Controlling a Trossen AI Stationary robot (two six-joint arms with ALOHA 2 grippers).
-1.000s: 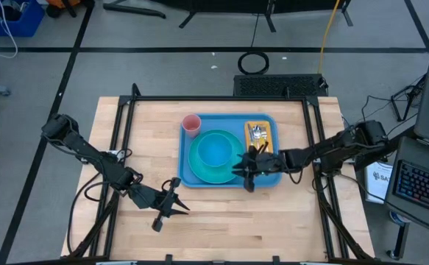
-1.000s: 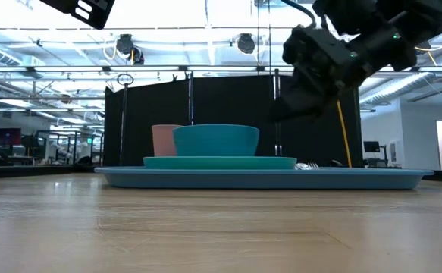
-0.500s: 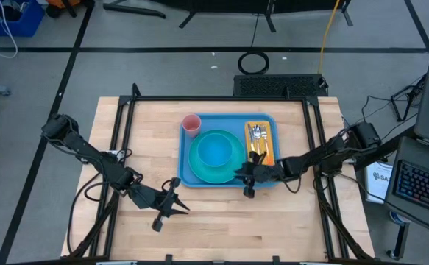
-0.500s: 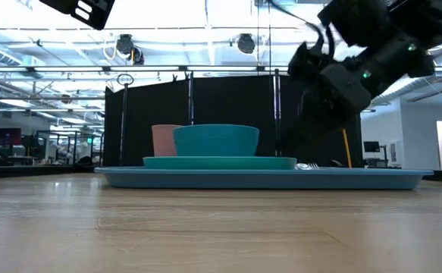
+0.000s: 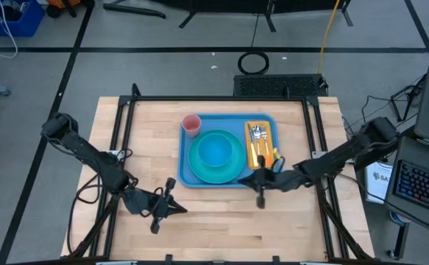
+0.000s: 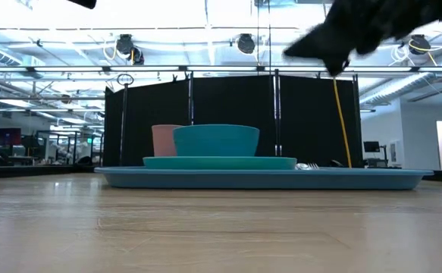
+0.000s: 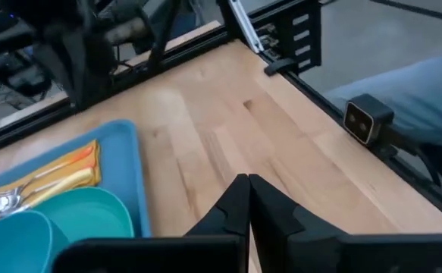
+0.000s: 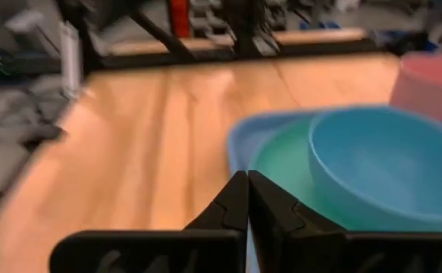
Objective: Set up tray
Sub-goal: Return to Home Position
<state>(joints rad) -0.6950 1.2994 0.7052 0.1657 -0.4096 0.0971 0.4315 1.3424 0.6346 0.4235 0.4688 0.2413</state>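
Tray: the tray (image 5: 225, 122) is lying flat on the desk (image 5: 221, 228), a little toward 12 o'clock from the desk's middle.
Dishes: a turquoise plate (image 5: 199, 171) is sitting on the tray's 9 o'clock half, and a blue bowl (image 5: 215, 151) is resting on the plate. A pink cup (image 5: 191, 124) is standing upright in the tray's 11 o'clock corner.
Napkin side: a yellow napkin (image 5: 267, 132) is lying along the tray's 3 o'clock edge, with cutlery (image 5: 256, 136) lying lengthwise on it. I am not making out each piece separately.
Right gripper: I am holding my right gripper (image 8: 247, 182) above the tray's near rim at its 5 o'clock corner. Its fingers are pressed together on nothing, and it is facing toward 9 o'clock across the tray's near rim.
Left gripper: I am keeping my left gripper (image 7: 248, 186) raised over the desk at about 7 o'clock from the tray, well apart from it. Its fingers are likewise together and empty.
Done: as I am judging it, every piece is sitting inside the rim and nothing is waiting loose on the desk, so the setting itself is looking finished.
Left: I am reckoning that only parking both arms is remaining. The right one is needing care near the 5 o'clock corner, so as not to nudge the rim.
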